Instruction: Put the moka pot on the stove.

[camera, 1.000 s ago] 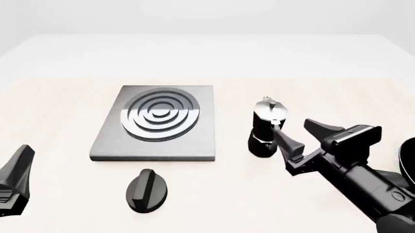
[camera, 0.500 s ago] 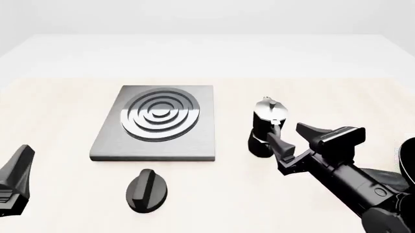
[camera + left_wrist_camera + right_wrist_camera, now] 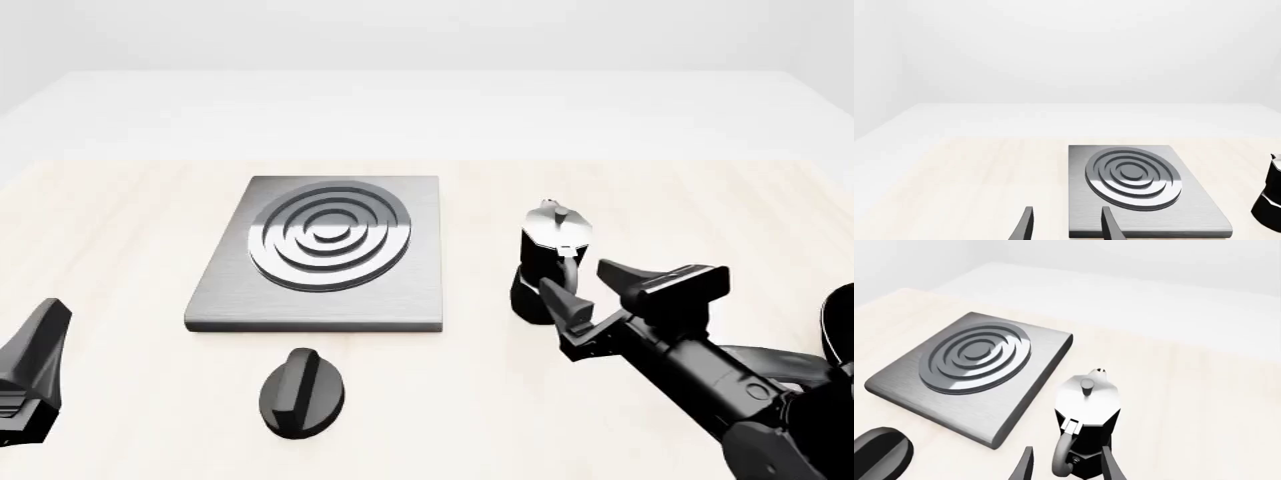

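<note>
The moka pot (image 3: 545, 258), black with a silver lid, stands upright on the table to the right of the stove (image 3: 400, 290). It also shows in the right wrist view (image 3: 1087, 425) and at the edge of the left wrist view (image 3: 1271, 200). My right gripper (image 3: 583, 282) is open just on the near side of the pot. In the right wrist view its fingers (image 3: 1026, 465) stand on either side of the curved handle without closing on it. My left gripper (image 3: 1066, 212) is open and empty, low at the near left (image 3: 40, 345), short of the stove (image 3: 1194, 210).
A black oval knob (image 3: 300, 392) lies on the table in front of the stove, also seen in the right wrist view (image 3: 881, 452). A dark object (image 3: 841, 335) is cut off at the right edge. The stove (image 3: 1044, 342) lies flat.
My right gripper has moved left and lower, closing in on the moka pot's handle. The pot, the stove and the left arm have not moved.
</note>
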`<action>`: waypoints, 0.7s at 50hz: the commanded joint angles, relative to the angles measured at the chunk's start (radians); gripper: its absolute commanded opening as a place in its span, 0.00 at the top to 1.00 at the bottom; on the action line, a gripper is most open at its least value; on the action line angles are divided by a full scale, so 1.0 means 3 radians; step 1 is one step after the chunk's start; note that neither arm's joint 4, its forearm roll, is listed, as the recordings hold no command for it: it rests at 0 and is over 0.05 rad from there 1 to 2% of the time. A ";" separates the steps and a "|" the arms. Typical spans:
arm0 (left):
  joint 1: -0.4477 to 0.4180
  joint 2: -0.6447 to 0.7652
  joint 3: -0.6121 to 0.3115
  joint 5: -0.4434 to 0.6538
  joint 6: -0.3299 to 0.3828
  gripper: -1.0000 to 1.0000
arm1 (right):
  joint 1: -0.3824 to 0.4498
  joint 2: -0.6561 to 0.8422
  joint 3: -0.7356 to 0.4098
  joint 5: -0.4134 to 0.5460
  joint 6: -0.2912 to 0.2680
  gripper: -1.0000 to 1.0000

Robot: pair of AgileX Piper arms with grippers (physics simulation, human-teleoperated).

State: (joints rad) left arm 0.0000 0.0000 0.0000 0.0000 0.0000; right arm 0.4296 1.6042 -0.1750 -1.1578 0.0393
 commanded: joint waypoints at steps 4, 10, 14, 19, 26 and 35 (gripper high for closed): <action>0.0000 0.0000 0.0000 0.0000 0.0000 0.00 | 0.0009 0.0465 -0.0147 -0.0169 0.0102 0.00; 0.0000 0.0000 0.0000 0.0000 0.0000 0.00 | 0.0014 0.0504 -0.0163 -0.0172 0.0117 0.00; 0.0000 0.0000 0.0000 0.0000 0.0000 0.00 | 0.0009 0.0528 -0.0171 -0.0176 0.0118 0.00; 0.0000 0.0000 0.0000 0.0000 0.0000 0.00 | 0.0039 0.0528 -0.0178 -0.0172 0.0128 1.00; 0.0000 0.0000 0.0000 0.0000 0.0000 0.00 | 0.0053 0.0497 -0.0158 -0.0175 0.0139 1.00; 0.0000 0.0000 0.0000 0.0000 0.0000 0.00 | 0.0040 0.0248 -0.0078 -0.0087 0.0086 1.00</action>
State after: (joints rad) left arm 0.0000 0.0000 0.0000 0.0000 0.0000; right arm 0.4326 1.7250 -0.2173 -1.2045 0.0648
